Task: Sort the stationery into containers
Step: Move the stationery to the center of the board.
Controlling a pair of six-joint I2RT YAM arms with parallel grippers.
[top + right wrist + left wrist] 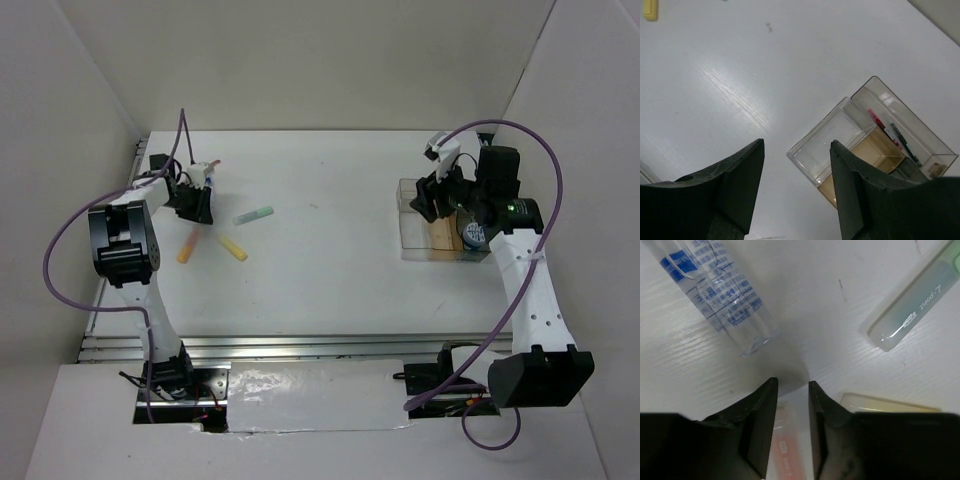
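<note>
table (330, 290): white; loose stationery toward 9 o'clock in the overhead view, box toward 3 o'clock.
box (418, 243): clear, tan floor, split into compartments; red pen (879, 125) and black pen (902, 142) already in the long outer compartment, blue-white roll (472, 235) at its 4 o'clock corner, partly behind the arm.
right gripper (796, 144): hanging above the box's edge, jaws spread wide, nothing between them.
left gripper (790, 385): low over the table among the loose items, jaws at a narrow gap, gripping nothing (bare table shows between the tips).
tube (715, 290): clear with blue print, flat on the table, just ahead of the left tips at 11 o'clock; long axis 11 to 5.
green marker (912, 310): at 2 o'clock from those tips, apart; long axis 2 to 8.
yellow marker (880, 402): at 4 o'clock, partly hidden behind a finger.
orange marker (785, 450): at 6 o'clock, on the table behind the gap, not clamped.
nearer arm: left, by far; right well apart, across the table.
next move, likely: wider jaws and a small shift toward 11 o'clock to straddle the tube across its width.
</note>
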